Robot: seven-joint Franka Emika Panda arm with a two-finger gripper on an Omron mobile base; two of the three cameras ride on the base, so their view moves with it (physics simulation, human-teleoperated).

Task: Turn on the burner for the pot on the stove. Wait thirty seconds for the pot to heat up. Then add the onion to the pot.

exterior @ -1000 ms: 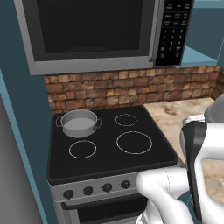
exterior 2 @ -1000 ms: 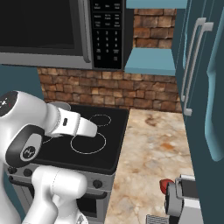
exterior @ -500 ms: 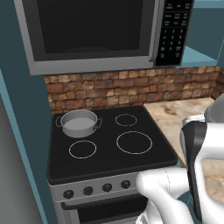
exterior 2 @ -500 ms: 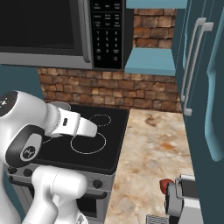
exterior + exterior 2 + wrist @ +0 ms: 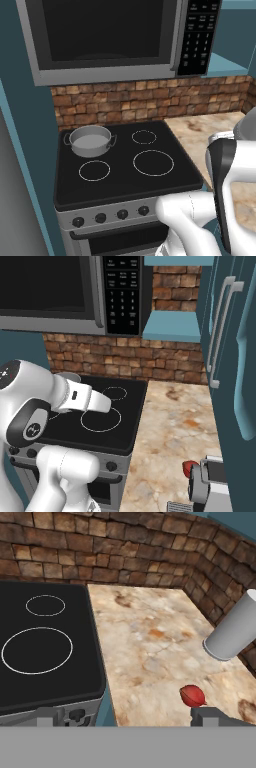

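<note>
Onion (image 5: 192, 695) waits lower right on the table (image 5: 150, 642), pot (image 5: 90, 140) upper left.
We judge it light, firm, slippery: pinch across middle. Hand (image 5: 127, 716) grip: open, empty.

The small grey metal pot (image 5: 90, 141) stands upright on the stove (image 5: 120, 177), over the rear-left burner (image 5: 90, 148) at about 10 o'clock on the black glass top, its two loop handles out to the sides. The red onion (image 5: 193, 696) lies on the marbled desk (image 5: 150, 637), well apart at 3 o'clock of the stove.
</note>
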